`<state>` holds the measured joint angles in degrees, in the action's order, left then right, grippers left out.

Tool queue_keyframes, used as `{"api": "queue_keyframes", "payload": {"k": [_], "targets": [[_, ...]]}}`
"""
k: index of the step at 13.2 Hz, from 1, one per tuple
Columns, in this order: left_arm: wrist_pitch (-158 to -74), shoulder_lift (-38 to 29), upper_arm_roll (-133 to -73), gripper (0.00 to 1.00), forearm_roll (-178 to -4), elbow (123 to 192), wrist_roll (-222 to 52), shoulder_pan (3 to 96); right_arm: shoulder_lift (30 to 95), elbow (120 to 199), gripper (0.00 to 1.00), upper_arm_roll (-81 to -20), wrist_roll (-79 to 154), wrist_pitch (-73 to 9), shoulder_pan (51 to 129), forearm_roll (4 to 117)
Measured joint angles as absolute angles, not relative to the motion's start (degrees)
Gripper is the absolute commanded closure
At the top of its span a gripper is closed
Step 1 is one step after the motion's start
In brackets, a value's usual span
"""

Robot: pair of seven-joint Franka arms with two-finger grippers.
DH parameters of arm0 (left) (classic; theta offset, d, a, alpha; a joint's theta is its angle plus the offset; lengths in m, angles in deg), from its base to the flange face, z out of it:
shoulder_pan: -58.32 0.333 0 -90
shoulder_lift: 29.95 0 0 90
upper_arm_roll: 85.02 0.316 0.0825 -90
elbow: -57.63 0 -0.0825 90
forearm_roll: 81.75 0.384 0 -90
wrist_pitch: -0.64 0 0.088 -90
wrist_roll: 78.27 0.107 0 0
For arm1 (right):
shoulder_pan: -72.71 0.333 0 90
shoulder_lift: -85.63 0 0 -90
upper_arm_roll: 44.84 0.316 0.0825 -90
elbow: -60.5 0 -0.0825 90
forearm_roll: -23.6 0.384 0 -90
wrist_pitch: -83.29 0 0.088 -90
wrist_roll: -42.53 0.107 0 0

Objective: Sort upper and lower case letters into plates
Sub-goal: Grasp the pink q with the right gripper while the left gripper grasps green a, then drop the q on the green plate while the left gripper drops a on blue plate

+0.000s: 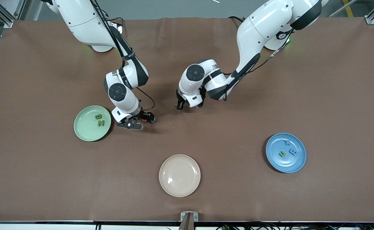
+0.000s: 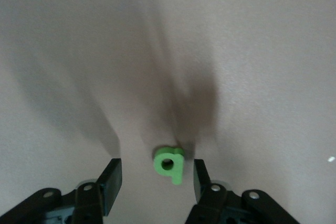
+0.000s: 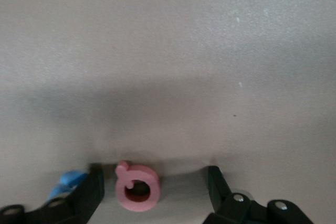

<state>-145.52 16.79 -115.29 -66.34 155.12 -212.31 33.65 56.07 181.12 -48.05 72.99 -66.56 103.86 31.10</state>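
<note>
- The left claw (image 1: 179, 106) was seen low over the middle of the bench (image 1: 270, 95); its fingers (image 2: 110, 179) were spread, with the green q (image 2: 169, 164) lying on the bench between them and touched by neither.
- The right claw (image 1: 135, 123) was seen low over the bench just beside the green plate (image 1: 92, 123); its fingers (image 3: 218, 184) were spread, and the pink Q (image 3: 136, 187) lay flat between them, not pinched.
- A blue letter (image 3: 67, 180) was seen just beside one finger of the right claw, outside the gap; which letter it was could not be told.
- The B (image 1: 97, 117) and the N (image 1: 101, 123) were lying in the green plate, toward the right arm's end of the bench.
- Three small letters, two blue and one green, were lying in the blue plate (image 1: 286, 152), toward the left arm's end.
- A beige plate (image 1: 179, 175) was placed nearest to the front camera, between the two other plates.
</note>
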Motion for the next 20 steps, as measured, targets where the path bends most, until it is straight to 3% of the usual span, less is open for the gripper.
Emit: {"api": "queue_keyframes", "payload": {"k": [2,3,5,7,8,9,14,18,20], "targets": [[-145.52,17.4,-115.27,0.45,-66.34,154.38,-212.31,33.46,56.23,181.17,0.28,-48.1,72.75,-66.53,103.86,30.88],[-145.52,17.85,-115.26,0.46,-66.34,153.9,-212.31,33.23,56.32,181.19,0.35,-48.11,72.75,-66.51,103.86,30.69],[-145.52,18.57,-115.14,0.56,-66.34,153.22,-212.31,32.83,56.5,181.2,0.61,-48.09,72.74,-66.53,103.86,30.44],[-145.52,18.78,-115.07,0.66,-66.34,152.94,-212.31,32.71,56.65,181.21,0.94,-48.1,72.74,-66.48,103.86,30.4],[-145.52,18.8,-115.01,0.73,-66.34,152.87,-212.31,32.71,56.72,181.21,1.0,-48.09,72.75,-66.49,103.86,30.4],[-145.52,18.8,-114.89,0.77,-66.34,152.82,-212.31,32.71,56.93,181.2,1.0,-48.11,72.76,-66.38,103.86,30.4],[-145.54,18.76,-113.18,0.8,-66.34,151.76,-212.27,32.69,58.52,180.59,1.0,-48.88,68.43,-61.08,101.37,30.32],[-145.53,18.77,-112.94,0.99,-66.34,151.49,-212.17,32.68,64.85,178.74,1.0,-49.48,51.0,-48.79,90.26,30.28],[-145.25,18.72,-112.47,1.0,-66.34,150.61,-212.09,32.75,66.56,178.99,1.0,-49.62,41.03,-46.7,83.94,30.26]]}}
